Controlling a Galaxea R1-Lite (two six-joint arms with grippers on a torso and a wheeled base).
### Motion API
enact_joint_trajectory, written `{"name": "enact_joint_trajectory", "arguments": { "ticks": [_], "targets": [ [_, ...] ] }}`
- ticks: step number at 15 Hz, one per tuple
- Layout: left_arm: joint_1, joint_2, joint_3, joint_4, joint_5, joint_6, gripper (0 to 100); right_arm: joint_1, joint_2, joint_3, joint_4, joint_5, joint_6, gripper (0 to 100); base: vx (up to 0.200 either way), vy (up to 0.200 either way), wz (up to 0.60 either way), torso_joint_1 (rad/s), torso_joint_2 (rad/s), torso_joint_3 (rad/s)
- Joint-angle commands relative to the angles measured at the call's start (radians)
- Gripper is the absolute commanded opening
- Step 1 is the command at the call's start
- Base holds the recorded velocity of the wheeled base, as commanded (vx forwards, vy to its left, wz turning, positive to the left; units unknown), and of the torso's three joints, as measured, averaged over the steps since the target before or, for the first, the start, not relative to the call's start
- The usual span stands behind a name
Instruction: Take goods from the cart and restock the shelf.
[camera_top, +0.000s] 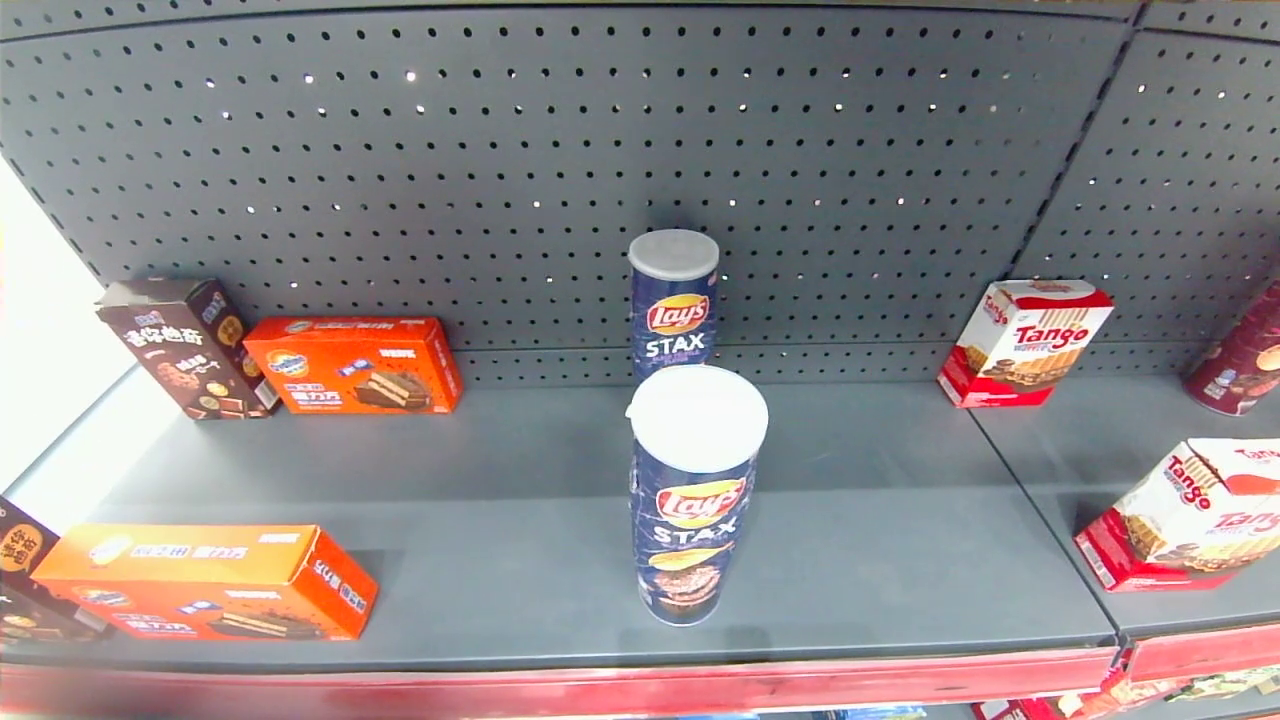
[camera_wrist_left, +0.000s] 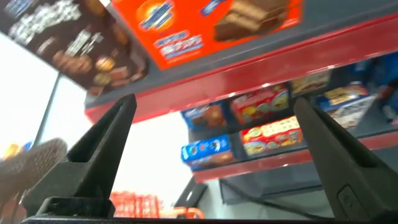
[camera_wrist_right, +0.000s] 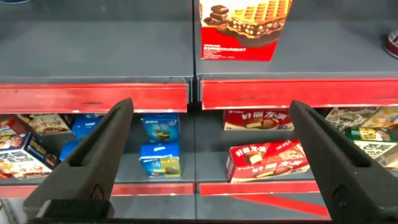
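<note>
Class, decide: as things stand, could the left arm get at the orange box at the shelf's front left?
Probably yes. The left gripper is open and empty, below the red shelf lip, with the orange box above at the edge. Nothing stands between them, though it would have to rise over the lip first.

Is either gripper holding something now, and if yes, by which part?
Nothing is held. The left gripper and the right gripper are both open and empty.
</note>
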Motion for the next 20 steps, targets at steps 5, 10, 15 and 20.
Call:
{"name": "enact_joint_trajectory", "arguments": {
  "ticks": [5, 10, 15, 20],
  "targets": [
    [0.143, 0.013, 0.003, -0.003, -0.158, -0.051, 100, 0.0, -0.001, 0.0, -0.001, 0.0, 0.0, 100, 0.0, 0.0, 0.0, 0.0, 0.0, 0.0],
    [0.16, -0.013, 0.063, -0.13, -0.169, -0.117, 100, 0.0, -0.001, 0.0, -0.001, 0.0, 0.0, 100, 0.0, 0.0, 0.0, 0.0, 0.0, 0.0],
    [0.202, -0.077, 0.113, -0.216, -0.084, -0.206, 100, 0.0, -0.001, 0.0, -0.001, 0.0, 0.0, 100, 0.0, 0.0, 0.0, 0.0, 0.0, 0.0],
    [0.199, -0.077, 0.113, -0.178, -0.221, -0.306, 100, 0.0, -0.001, 0.0, -0.001, 0.0, 0.0, 100, 0.0, 0.0, 0.0, 0.0, 0.0, 0.0]
  ]
}}
